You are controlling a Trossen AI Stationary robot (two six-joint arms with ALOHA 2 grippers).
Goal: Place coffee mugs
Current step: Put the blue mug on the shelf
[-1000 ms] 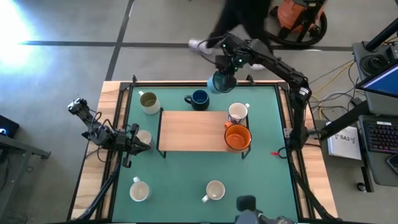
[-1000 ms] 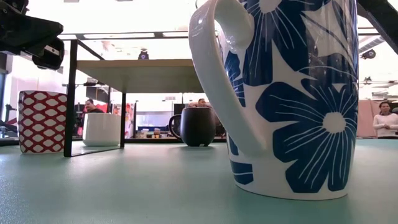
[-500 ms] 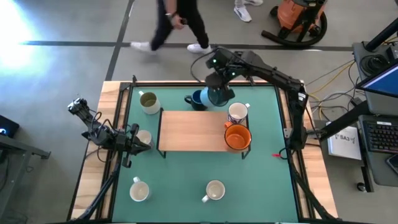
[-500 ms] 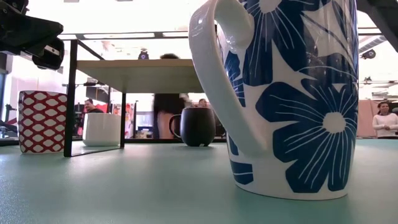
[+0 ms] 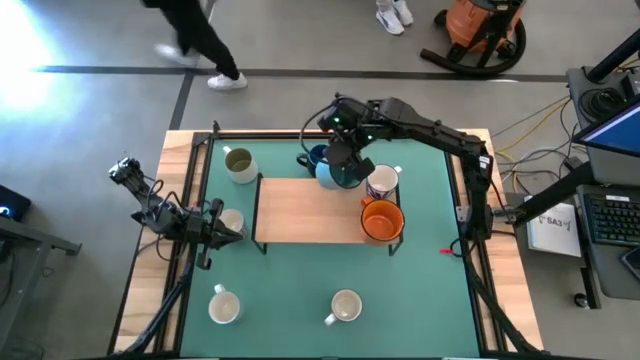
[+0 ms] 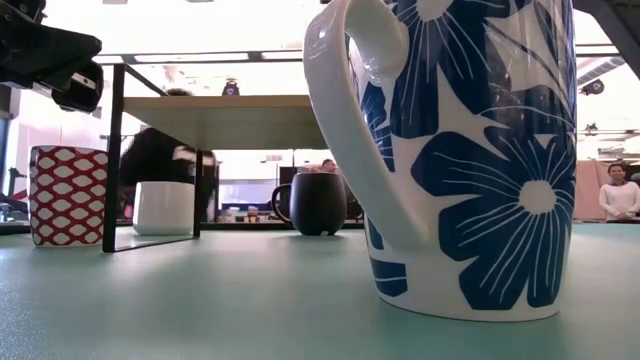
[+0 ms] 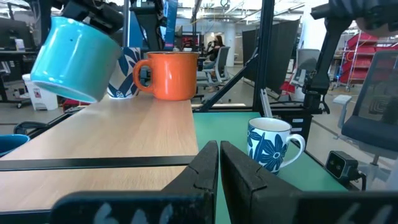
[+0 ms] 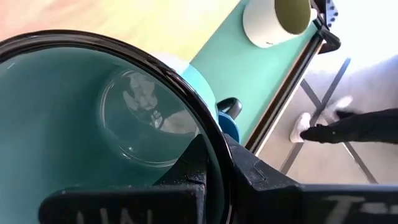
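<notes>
Above wooden shelf's far edge: teal mug hangs tilted, glossy, rim pinched by right gripper, arm stretched across table. Left gripper waits at left side, fingers together, empty.

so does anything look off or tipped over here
Only the teal mug stands out: it is tilted and off the wooden shelf, because the right gripper carries it by the rim, jaws shut on it. The orange mug and the patterned mug stand upright on the shelf. Nothing looks spilled or broken.
</notes>
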